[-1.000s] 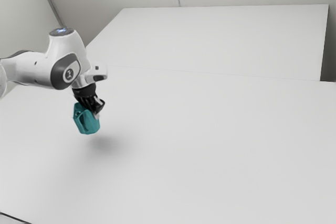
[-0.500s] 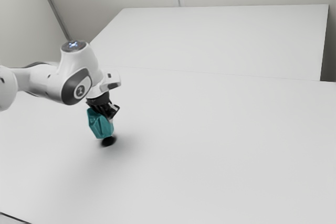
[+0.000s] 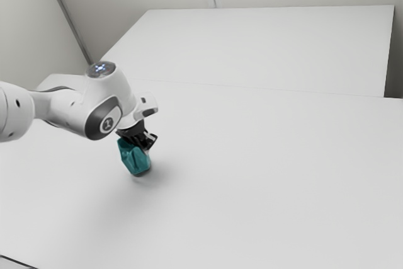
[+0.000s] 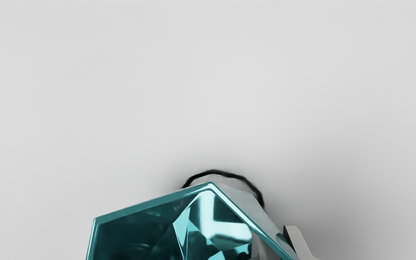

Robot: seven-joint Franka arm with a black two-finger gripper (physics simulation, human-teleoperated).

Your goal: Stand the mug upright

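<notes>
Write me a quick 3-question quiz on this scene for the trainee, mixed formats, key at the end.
1. Multiple choice: what colour is the mug?
a) red
b) teal
c) yellow
2. True or false: the claw has hold of the mug.
3. Fill in the blank: the arm comes in from the exterior view's ____.

Key: 1 b; 2 true; 3 left.
</notes>
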